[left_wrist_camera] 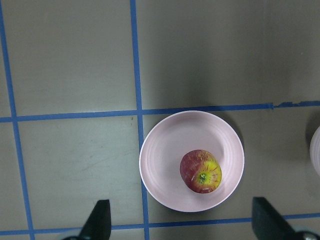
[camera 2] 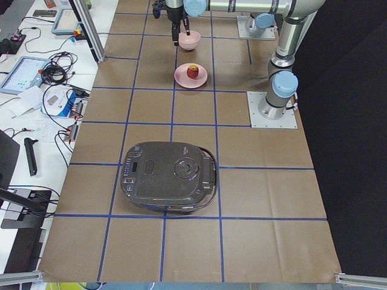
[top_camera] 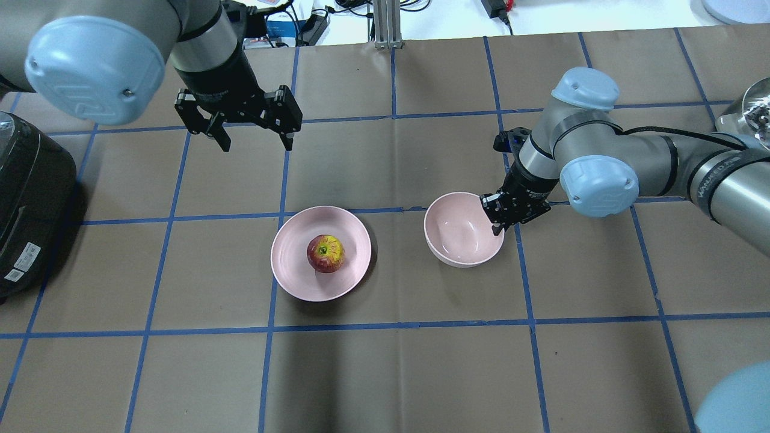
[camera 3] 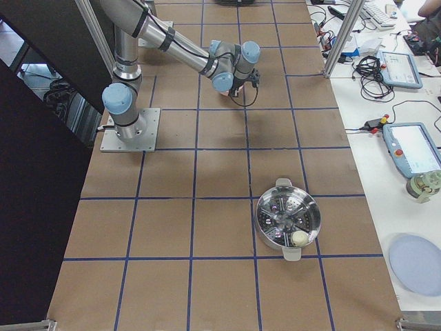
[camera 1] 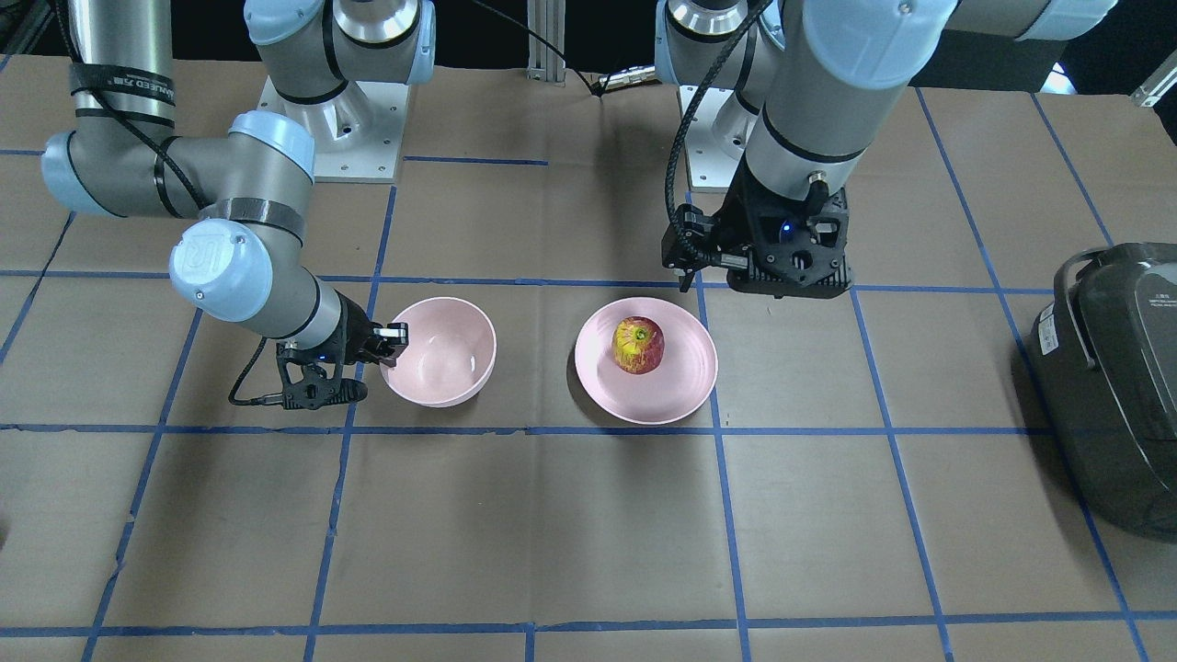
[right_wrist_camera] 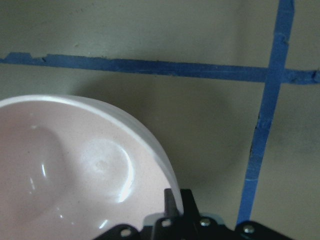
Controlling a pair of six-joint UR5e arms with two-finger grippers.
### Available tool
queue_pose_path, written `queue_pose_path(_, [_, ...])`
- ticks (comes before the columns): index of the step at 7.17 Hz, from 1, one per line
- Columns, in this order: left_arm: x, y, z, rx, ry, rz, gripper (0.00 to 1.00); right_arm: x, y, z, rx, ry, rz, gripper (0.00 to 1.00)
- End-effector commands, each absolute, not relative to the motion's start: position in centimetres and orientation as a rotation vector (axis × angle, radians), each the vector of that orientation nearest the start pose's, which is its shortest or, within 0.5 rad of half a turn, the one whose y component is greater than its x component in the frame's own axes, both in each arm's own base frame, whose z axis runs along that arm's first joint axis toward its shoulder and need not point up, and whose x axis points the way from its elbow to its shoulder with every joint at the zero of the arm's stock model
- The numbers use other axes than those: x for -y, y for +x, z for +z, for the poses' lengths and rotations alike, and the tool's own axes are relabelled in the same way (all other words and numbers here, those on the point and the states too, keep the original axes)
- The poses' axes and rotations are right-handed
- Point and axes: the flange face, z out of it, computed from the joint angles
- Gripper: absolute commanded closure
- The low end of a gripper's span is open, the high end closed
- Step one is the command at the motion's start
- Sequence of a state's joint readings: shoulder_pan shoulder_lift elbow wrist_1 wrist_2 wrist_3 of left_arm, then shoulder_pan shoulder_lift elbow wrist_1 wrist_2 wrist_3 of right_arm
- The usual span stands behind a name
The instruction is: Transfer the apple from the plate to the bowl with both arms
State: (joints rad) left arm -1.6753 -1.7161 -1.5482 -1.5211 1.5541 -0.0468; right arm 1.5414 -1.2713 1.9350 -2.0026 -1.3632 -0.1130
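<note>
The small red apple with a yellow crown (top_camera: 325, 253) sits upright on the flat, round pale pink plate (top_camera: 289, 267), well below the left hand (top_camera: 257, 144), which hangs over it with its black fingers spread wide. From the wrist camera, the apple lies within the span of those fingers, a little nearer one than the other.

I'd judge the apple to be firm, fairly light and waxy-smooth. Being round, it could roll or squirt out of a lopsided pinch. The best hold looks to be across its widest middle, with the fingers coming straight down on opposite flanks and clear of the dimpled stem end. The plate's shallow raised rim won't hinder that, but its slick surface may let the apple skid if a finger nudges it first.

The right hand (top_camera: 498, 221) is low at the worktop (top_camera: 421, 373) and looks clamped on the near edge of the deep, glossy pale pink bowl (top_camera: 448, 240), with one finger inside the rim and one outside. The bowl looks hard and slippery, plastic or ceramic, with a thin rim, so that pinch could twist if it's pulled hard.

The worktop is matt brown paper crossed by blue tape lines (top_camera: 391, 326). It probably gives some friction under both dishes.
</note>
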Motion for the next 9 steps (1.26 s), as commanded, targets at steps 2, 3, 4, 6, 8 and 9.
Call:
queue_pose_path(2, [50.2, -19.4, 28.2, -3.131, -0.006, 0.252, 0.0, 52.9, 13.2, 23.7, -2.954, -0.029, 0.235, 0.0])
queue_pose_path(3, [48.9, -19.7, 25.1, -3.118, -0.114, 0.289, 0.0, 54.6, 12.3, 27.4, -3.002, -0.024, 0.161, 0.0])
queue_pose_path(4, [48.1, -20.6, 23.8, -3.166, -0.124, 0.333, 0.0, 55.4, 11.3, 32.8, -3.031, -0.01, 0.121, 0.0])
queue_pose_path(6, [47.3, -22.8, 22.7, -3.196, -0.176, 0.392, 0.0, 54.5, 8.3, 44.7, -3.084, 0.051, -0.023, 0.0])
queue_pose_path(8, [47.0, -23.1, 22.2, -3.193, -0.153, 0.414, 0.0, 53.4, 9.1, 48.7, -3.07, 0.041, -0.115, 0.0])
queue_pose_path(9, [47.7, -23.4, 20.6, -3.198, -0.148, 0.401, 0.0, 53.3, 9.1, 49.2, -3.071, 0.042, -0.133, 0.0])
